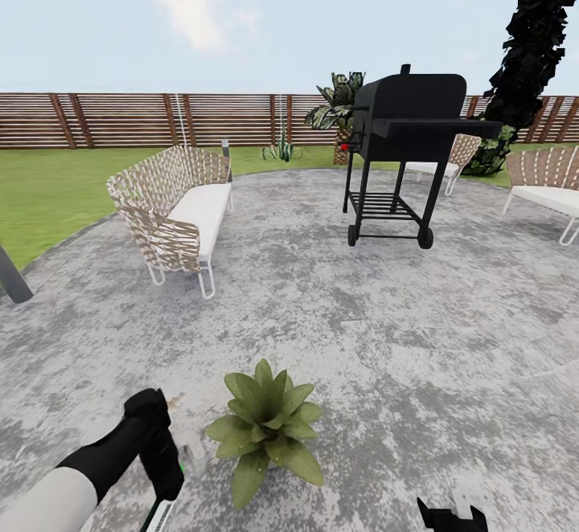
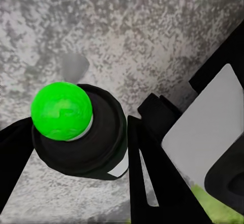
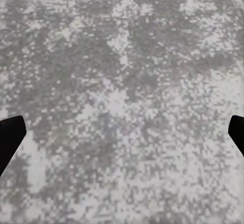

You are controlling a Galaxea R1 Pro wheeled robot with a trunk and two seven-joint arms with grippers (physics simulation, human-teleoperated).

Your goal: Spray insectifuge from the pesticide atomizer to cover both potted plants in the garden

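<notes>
The pesticide atomizer [image 2: 96, 142] is a dark bottle with a bright green top, and my left gripper [image 2: 81, 163] is shut on it, one black finger on each side. In the head view the atomizer [image 1: 184, 463] is a small shape with a green dot beside my left gripper [image 1: 170, 485], low at the left above the stone patio. One potted plant [image 1: 265, 427], a low rosette of broad green leaves, sits just right of that gripper. My right gripper [image 1: 450, 513] hangs at the bottom edge; its fingertips [image 3: 10, 135] stand wide apart, open over bare paving.
A woven bench [image 1: 181, 210] stands ahead left, a black wheeled grill [image 1: 402, 154] ahead right, with more chairs [image 1: 551, 190] beyond. Another small spiky green plant [image 1: 281, 151] sits at the patio's far edge near the wooden fence [image 1: 121, 118]. Open paving lies between.
</notes>
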